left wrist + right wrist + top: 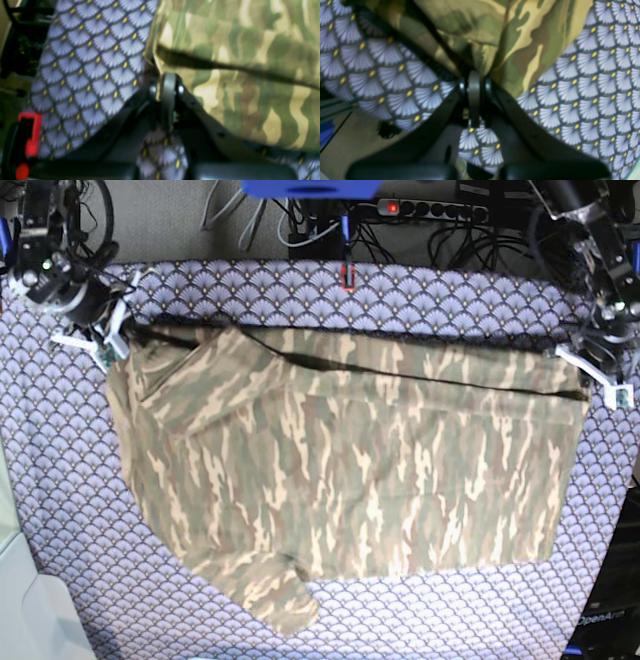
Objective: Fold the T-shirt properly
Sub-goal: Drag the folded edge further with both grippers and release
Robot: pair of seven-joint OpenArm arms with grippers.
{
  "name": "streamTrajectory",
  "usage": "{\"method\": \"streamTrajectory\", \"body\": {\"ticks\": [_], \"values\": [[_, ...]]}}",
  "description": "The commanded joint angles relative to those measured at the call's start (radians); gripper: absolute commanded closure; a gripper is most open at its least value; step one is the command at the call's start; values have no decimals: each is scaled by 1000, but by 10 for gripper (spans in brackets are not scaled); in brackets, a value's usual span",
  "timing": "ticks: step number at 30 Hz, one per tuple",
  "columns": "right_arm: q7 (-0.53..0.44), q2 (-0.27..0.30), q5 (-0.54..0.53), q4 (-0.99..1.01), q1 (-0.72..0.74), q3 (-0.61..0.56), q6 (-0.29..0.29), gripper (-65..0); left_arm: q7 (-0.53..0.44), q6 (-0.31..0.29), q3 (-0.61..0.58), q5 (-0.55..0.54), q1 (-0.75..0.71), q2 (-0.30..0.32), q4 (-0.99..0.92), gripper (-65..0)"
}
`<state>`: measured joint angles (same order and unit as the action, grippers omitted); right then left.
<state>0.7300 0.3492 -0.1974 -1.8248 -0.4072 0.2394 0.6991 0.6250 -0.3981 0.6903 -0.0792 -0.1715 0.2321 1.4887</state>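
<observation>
The camouflage T-shirt [350, 470] lies spread wide across the table, its far edge folded over along a dark line and one sleeve pointing to the near edge. My right gripper [122, 332] is at the shirt's far left corner. In the right wrist view, my right gripper [473, 75] is shut on bunched T-shirt [500, 37] cloth. My left gripper [582, 375] is at the far right corner. The left wrist view shows my left gripper [167, 76] shut on the edge of the T-shirt [237, 75].
A lavender fan-scale tablecloth [320, 290] covers the table under the shirt. Behind the table's far edge lie a power strip [440, 210] and cables. A small red marker [347, 276] sits at the far edge. The table's left edge [8, 510] drops off to a pale floor.
</observation>
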Motion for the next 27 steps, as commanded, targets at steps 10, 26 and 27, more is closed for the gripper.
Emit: {"method": "streamTrajectory", "body": {"ticks": [10, 26, 27], "values": [[-169, 12, -7, -25, -177, 10, -1, 0, -12, -180, 121, 12, -89, -61, 51, -7], [-226, 7, -7, -17, -227, 163, -1, 0, -11, -298, 194, 118, -105, -89, 51, -7], [-226, 0, -7, -16, -227, 163, -1, 0, -11, -298, 194, 118, -105, -89, 51, -7]]}}
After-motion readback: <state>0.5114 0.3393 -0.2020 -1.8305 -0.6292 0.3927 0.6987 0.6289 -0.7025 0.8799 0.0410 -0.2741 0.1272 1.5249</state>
